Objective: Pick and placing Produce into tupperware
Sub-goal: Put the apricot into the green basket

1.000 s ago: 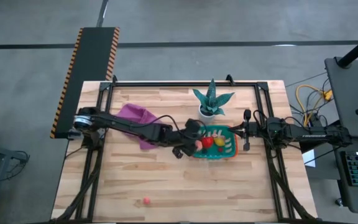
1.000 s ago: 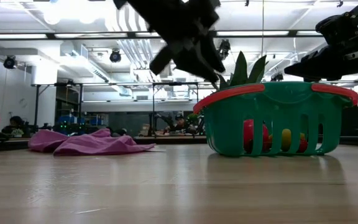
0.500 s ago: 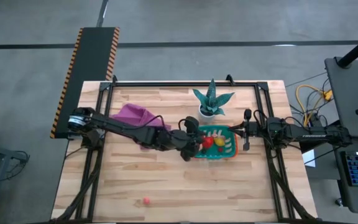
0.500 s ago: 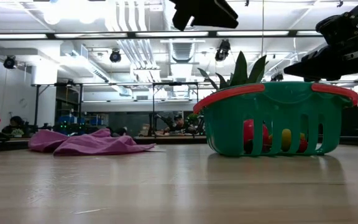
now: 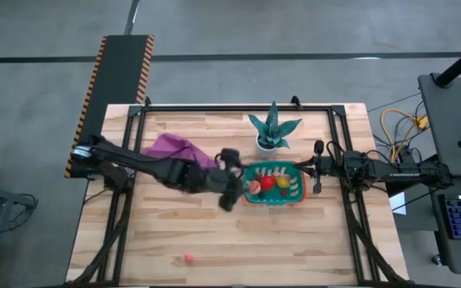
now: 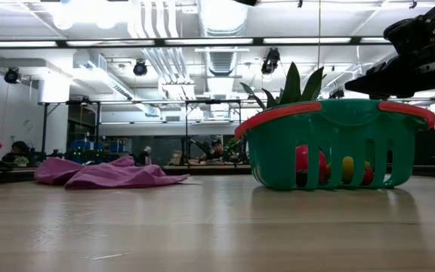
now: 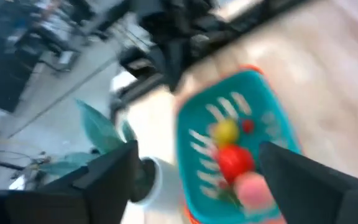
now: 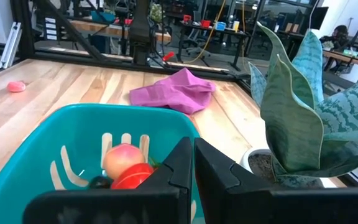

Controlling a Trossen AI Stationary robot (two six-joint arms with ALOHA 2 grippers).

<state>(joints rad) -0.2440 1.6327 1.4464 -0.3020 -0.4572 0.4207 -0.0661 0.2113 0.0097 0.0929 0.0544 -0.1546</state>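
The teal tupperware (image 5: 276, 182) stands at the table's middle, right of centre. In it lie a pink-peach piece (image 5: 254, 187), a red one (image 5: 267, 182) and a yellow one (image 5: 283, 183) of the produce. One more pink piece (image 5: 189, 258) lies on the table near its front edge. My left gripper (image 5: 231, 192) hangs open just left of the tub and above it, with nothing between its fingers (image 7: 114, 177). My right gripper (image 5: 318, 170) waits shut at the tub's right end, holding nothing.
A green spiky plant in a white pot (image 5: 272, 132) stands right behind the tub. A purple cloth (image 5: 170, 149) lies crumpled at the back left, under my left arm. Bare wood stretches across the table's near half.
My left gripper has let go of the pink-peach piece, which now lies in the tub's left end. The gripper has risen out of the low view.
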